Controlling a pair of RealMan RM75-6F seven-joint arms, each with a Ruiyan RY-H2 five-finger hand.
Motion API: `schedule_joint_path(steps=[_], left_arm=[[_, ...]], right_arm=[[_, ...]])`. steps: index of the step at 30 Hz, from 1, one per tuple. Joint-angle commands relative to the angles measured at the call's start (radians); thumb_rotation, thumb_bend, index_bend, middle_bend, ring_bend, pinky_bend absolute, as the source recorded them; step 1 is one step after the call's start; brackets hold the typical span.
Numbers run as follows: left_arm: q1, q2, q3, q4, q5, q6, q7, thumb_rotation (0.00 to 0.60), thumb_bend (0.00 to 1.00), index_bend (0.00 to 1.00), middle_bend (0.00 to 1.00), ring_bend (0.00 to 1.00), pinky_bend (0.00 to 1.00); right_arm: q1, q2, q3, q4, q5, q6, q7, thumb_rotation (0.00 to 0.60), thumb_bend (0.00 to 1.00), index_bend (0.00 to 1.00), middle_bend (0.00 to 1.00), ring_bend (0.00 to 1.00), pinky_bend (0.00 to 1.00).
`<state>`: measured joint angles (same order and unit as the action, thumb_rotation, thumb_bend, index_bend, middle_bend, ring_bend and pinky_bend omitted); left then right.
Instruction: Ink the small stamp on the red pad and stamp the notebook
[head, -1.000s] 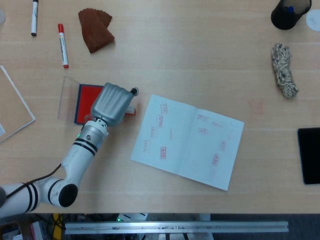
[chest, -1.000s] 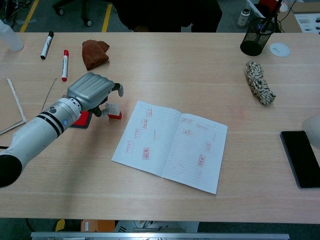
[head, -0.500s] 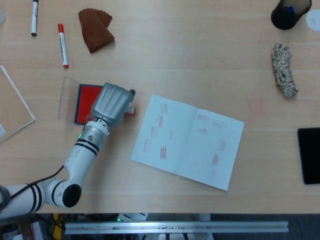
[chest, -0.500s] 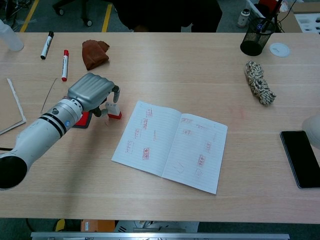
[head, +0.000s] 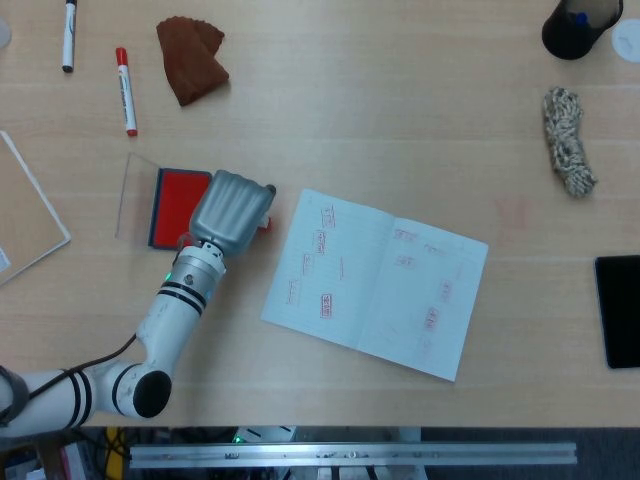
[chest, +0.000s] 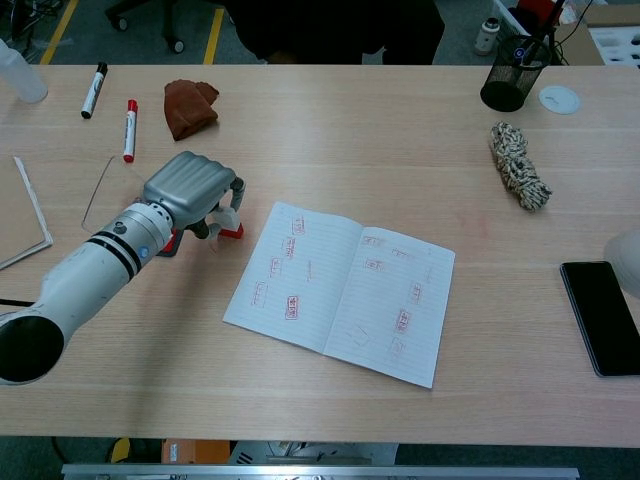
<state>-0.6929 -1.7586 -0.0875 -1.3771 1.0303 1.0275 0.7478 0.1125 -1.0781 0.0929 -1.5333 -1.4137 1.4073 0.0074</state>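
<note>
the left grey metal hand sits knuckles-up over the right edge of the red ink pad in its dark blue tray, its fingers curled down around the small stamp with a pale body and red base. from the head view the hand covers nearly all of the stamp; only a sliver of red shows at its right edge. the chest view shows more: the stamp stands between the fingertips, its red base at or just above the light wooden surface, between the pad and the left edge of the open lined notebook. whether the base touches the surface cannot be told. in the chest view the pad itself is almost wholly hidden behind the hand and wrist.

the notebook lies open and skewed, both pages carrying several small red stamp marks, too small to read.

the right hand is barely seen: a pale rounded shape cut off at the right border of the chest view, so its fingers cannot be judged.

near the pad a clear plastic sheet is faint against the wood. further off lie a red-capped marker, a black-capped marker, a crumpled brown cloth, a bundle of speckled rope, a black mesh pen cup and a black phone, the last cut by the frame edge in the head view.
</note>
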Motion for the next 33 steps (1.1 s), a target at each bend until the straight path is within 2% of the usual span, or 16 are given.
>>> schedule_joint_path(steps=[1,33], left_arm=[[-0.002,-0.004,0.0,0.003,-0.005,0.001,0.004,0.6,0.25,0.49,0.99,1.0,1.0],[-0.001,-0.029,0.006,0.035,0.006,0.013,-0.01,0.6,0.28,0.59,0.99,1.0,1.0]], right_arm=[[-0.001,0.0,0.0,0.001,0.001,0.0,0.001,0.6,0.26,0.31,0.39,0.31,0.42],[-0.01,0.004,-0.002,0.002,0.001,0.003,0.009,0.6,0.26,0.32,0.38,0.31,0.42]])
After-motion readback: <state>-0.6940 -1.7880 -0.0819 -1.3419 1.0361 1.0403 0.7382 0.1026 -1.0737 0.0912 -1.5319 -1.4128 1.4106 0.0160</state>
